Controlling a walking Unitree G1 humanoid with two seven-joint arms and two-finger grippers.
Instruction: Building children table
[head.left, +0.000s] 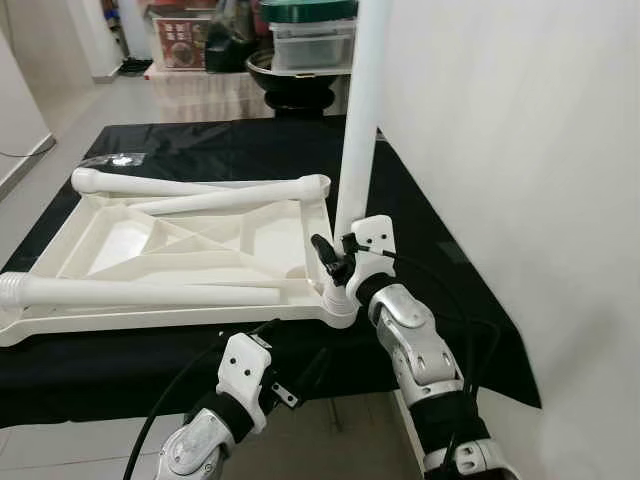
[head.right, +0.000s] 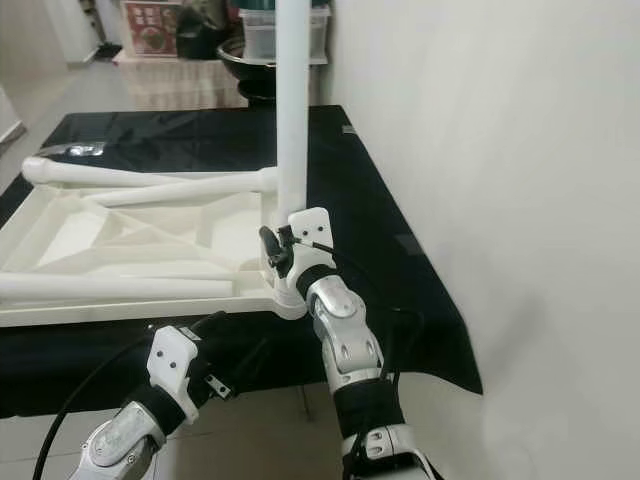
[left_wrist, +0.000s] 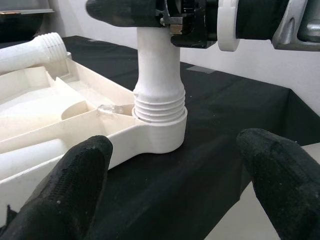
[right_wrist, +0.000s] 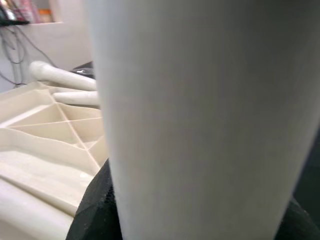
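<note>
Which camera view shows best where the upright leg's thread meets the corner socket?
The left wrist view: the upright leg's threaded end sits in the corner socket, several ridges exposed. In the eye views the right gripper partly hides that joint. The right wrist view shows the leg's plain shaft.

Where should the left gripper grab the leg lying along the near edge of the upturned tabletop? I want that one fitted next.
Grip the loose leg on its smooth, even shaft near the middle, probably coming down from above with the fingers across it. It lies flat in the tabletop, so its top side is open. Avoid the ribbed threaded end. The left gripper hangs open nearby.
</note>
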